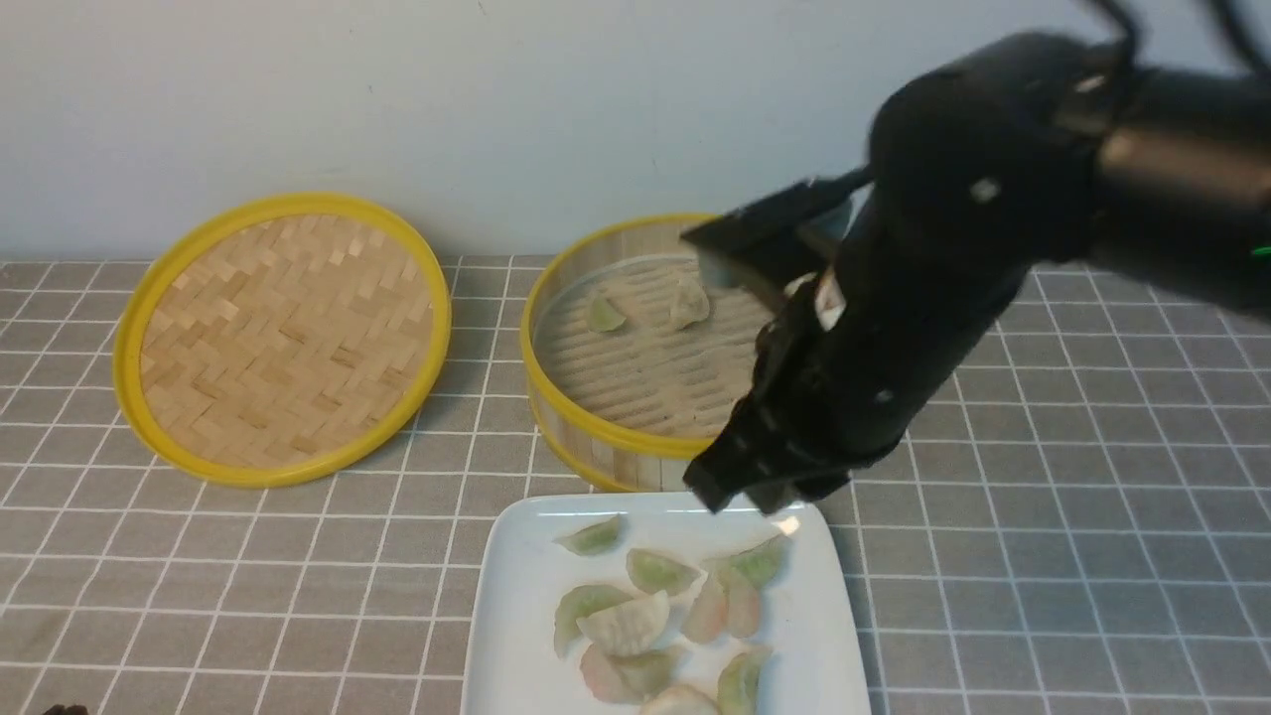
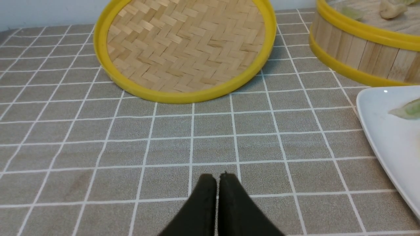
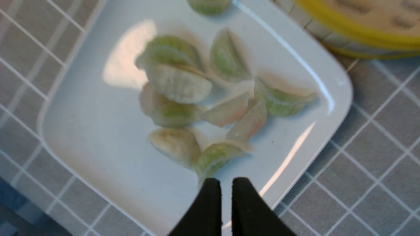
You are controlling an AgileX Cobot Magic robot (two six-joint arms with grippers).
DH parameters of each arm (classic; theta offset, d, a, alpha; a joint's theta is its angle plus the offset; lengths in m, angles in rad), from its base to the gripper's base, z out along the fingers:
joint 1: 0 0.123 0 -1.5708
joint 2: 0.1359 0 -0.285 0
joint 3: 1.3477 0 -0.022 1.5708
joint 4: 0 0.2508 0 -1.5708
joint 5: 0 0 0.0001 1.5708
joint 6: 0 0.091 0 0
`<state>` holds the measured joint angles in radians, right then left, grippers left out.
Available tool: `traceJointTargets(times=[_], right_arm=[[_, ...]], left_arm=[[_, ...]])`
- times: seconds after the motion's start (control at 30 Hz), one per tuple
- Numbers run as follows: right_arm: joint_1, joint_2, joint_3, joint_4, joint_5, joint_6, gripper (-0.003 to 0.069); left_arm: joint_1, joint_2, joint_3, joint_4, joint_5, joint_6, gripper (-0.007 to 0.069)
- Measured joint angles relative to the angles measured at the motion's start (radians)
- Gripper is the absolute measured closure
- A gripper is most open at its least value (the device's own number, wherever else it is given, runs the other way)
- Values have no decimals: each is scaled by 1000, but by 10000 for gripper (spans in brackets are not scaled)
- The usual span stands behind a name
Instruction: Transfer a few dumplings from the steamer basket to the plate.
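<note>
Right gripper (image 3: 223, 183) reads slightly open only from its wrist view.

The table (image 1: 1092, 516) has a grey, slightly rough surface with a grid of thin white lines that makes small squares. Behind its far edge a plain pale wall (image 1: 397, 99) rises, bluish-white in colour. The light is soft and even, and the shadows on the table are faint.
</note>
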<state>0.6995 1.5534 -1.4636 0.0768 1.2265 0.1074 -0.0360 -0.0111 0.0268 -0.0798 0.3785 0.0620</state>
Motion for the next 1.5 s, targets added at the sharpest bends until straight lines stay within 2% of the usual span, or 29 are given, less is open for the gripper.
traceJointTargets(times=[0.03,0.1,0.27,0.43,0.6,0.73,0.77,0.83,0.9,1.17,1.5], right_arm=[[0,0,0,0,0,3,635],[0,-161,0,-18,7,38,663],[0,-486,28,-103,-31,75,672],[0,-772,204,-193,-214,87,672],[0,-1063,553,-280,-517,97,672],[0,-1251,752,-298,-749,150,673],[0,-1259,760,-298,-761,156,673],[0,-1359,863,-302,-906,199,673],[0,-1404,912,-302,-961,230,673],[0,-1458,1020,-302,-979,260,673],[0,-1459,1024,-302,-948,267,673]], left_arm=[[0,0,0,0,0,0,629],[0,0,0,0,0,0,629],[0,0,0,0,0,0,629],[0,0,0,0,0,0,629],[0,0,0,0,0,0,629],[0,0,0,0,0,0,629],[0,0,0,0,0,0,629],[0,0,0,0,0,0,629],[0,0,0,0,0,0,629],[0,0,0,0,0,0,629],[0,0,0,0,0,0,629]])
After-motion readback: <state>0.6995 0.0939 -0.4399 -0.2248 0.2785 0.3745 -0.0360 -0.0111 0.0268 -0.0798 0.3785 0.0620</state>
